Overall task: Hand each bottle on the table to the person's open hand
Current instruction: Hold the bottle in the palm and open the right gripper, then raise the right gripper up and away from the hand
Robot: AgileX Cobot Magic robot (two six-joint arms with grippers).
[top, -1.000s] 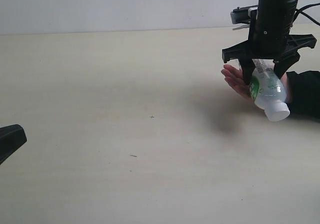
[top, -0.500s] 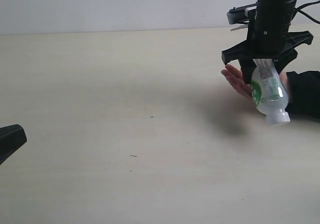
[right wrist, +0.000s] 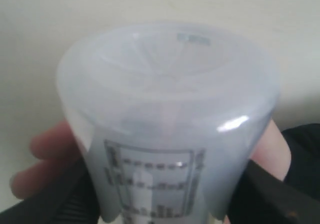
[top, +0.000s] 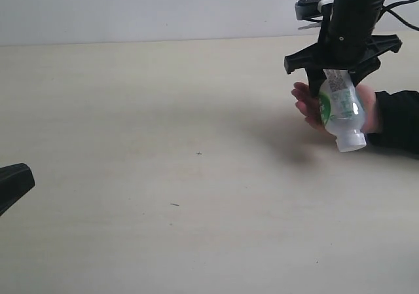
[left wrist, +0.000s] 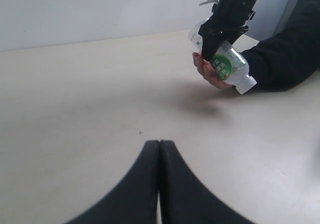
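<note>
A clear bottle with a white-green label and white cap hangs cap-down, tilted, in my right gripper, which is shut on it. It hangs just over the person's open hand on the pale beige table; whether it touches the palm I cannot tell. The left wrist view shows the same bottle and hand far off. In the right wrist view the bottle's base fills the picture, with fingers behind it. My left gripper is shut and empty, low at the left. The other bottles are out of view.
The person's dark sleeve lies on the table at the right edge. A pale wall runs behind the table's far edge. A few tiny dark specks mark the tabletop.
My right gripper has shifted slightly left with the bottle, bringing it closer over the hand. The bottle's tilt changed a little. The left gripper has not moved.
</note>
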